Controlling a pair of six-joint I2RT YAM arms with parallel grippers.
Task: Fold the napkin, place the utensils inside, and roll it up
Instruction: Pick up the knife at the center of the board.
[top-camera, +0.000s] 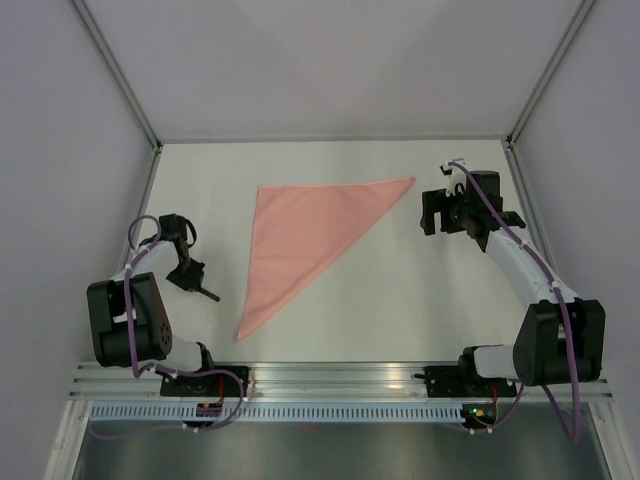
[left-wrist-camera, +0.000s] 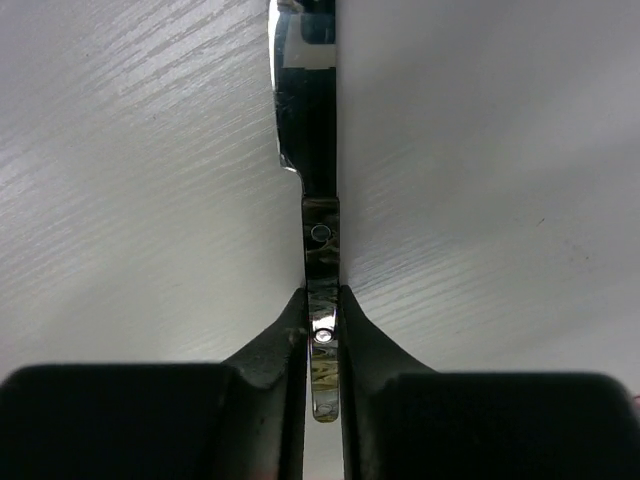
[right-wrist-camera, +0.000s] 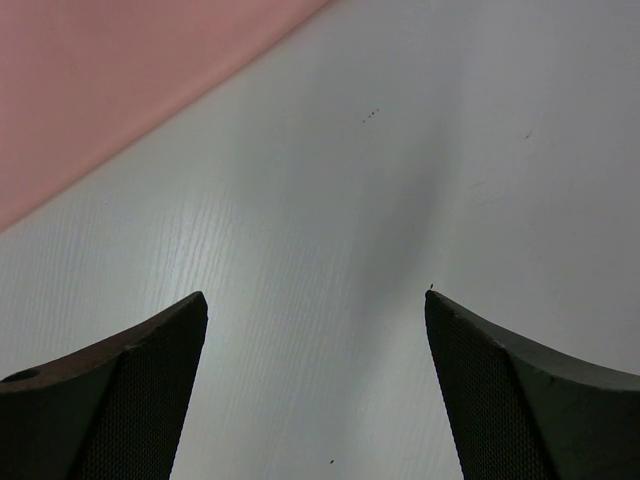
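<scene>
The fingers (left-wrist-camera: 268, 352) pinch a shiny utensil (left-wrist-camera: 316, 170), probably a knife.

One napkin (top-camera: 310, 230), one utensil (left-wrist-camera: 320, 240) and two pincers (left-wrist-camera: 322, 305) (right-wrist-camera: 316, 296) show.

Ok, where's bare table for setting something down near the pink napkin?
Bare white table between the pink triangular napkin and the right arm's base, and along the far wall. Tighter on the left, where the left gripper holds a slim dark utensil.

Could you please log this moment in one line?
napkin: folded triangle on table | left gripper: shut on knife | right gripper: open, empty, beside napkin
</scene>
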